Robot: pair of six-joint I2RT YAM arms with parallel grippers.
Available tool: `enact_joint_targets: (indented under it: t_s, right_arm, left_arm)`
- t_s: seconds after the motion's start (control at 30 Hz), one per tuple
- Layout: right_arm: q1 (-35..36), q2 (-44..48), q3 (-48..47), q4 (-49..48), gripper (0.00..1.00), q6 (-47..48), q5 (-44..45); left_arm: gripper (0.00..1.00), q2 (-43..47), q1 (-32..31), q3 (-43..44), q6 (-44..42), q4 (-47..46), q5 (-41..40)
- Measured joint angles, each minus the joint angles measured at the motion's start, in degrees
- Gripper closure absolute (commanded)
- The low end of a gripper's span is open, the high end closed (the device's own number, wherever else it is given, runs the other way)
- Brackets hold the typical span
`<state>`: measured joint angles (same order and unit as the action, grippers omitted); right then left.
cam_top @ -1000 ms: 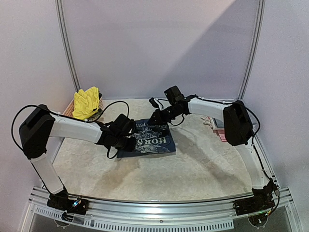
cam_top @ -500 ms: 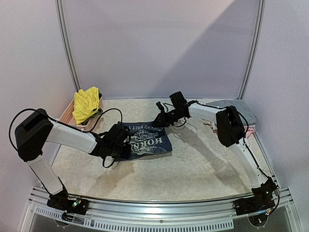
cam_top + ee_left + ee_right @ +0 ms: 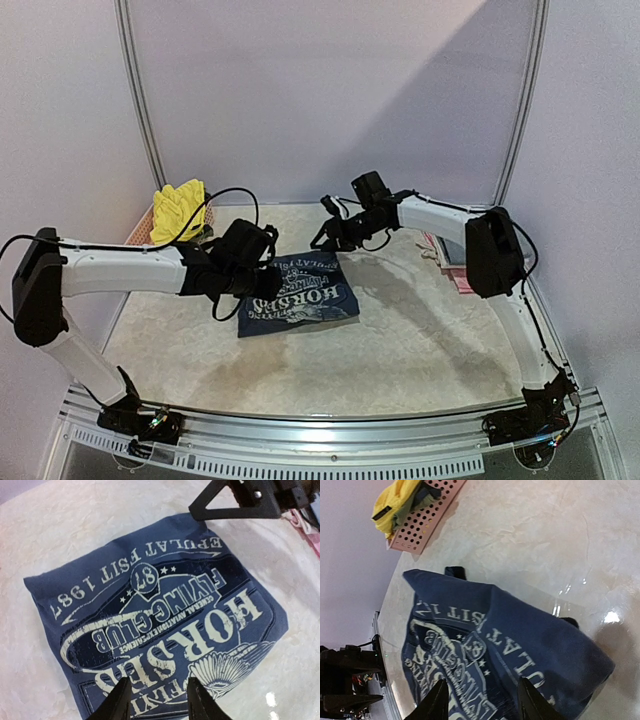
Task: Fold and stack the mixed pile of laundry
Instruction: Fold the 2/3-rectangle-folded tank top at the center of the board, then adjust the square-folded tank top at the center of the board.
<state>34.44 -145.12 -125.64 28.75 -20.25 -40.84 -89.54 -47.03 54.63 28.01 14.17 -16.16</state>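
Starting at the left, we see the bright yellow cloth garment (image 3: pixel 180 210) heaped in the pink perforated plastic basket (image 3: pixel 427 525), not yet folded. Next comes the left gripper (image 3: pixel 157 702), jaws apart and empty well above the left part of the navy blue printed top (image 3: pixel 300 295), which lies folded into a rough square on the pale marbled table (image 3: pixel 400 340). The right gripper (image 3: pixel 482 702) hangs over its far edge, likewise spread and holding nothing. At the right edge sits the small stack of grey-blue, pink and white folded pieces (image 3: pixel 455 275). We judge the released fold could spring open, or unfold if only its top layer is pinched for stacking. A second ago both grippers pressed low on the top; now they are lifted and parted.
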Motion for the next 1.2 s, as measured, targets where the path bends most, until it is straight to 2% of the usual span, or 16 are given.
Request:
enact_joint_targets:
  t_s: [0.13, 0.3, 0.47, 0.6, 0.87, 1.2]
  right_arm:
    - [1.03, 9.46, 8.26, -1.03, 0.52, 1.09, 0.63]
    - [3.21, 21.88, 23.12, -4.37, 0.55, 1.97, 1.57]
    - [4.81, 28.30, 35.67, -8.11, 0.59, 2.45, 2.08]
    - [5.42, 28.74, 41.11, -9.77, 0.61, 2.32, 2.69]
    - [6.05, 28.22, 43.17, -13.84, 0.62, 2.23, 2.78]
    - [6.03, 21.27, 48.00, -19.98, 0.62, 2.03, 2.49]
  left_arm:
    - [0.64, -1.38, 1.55, 4.63, -1.73, 1.07, 0.61]
    - [0.66, -7.21, 4.94, 10.10, -3.98, 1.64, 1.90]
    - [0.68, -12.55, 7.72, 14.05, -6.01, 2.45, 2.36]
    - [0.69, -15.96, 9.49, 16.41, -7.87, 2.67, 2.38]
    - [0.71, -22.88, 12.50, 18.73, -11.37, 2.80, 2.03]
    - [0.72, -25.05, 15.54, 18.93, -14.38, 1.88, 1.79]
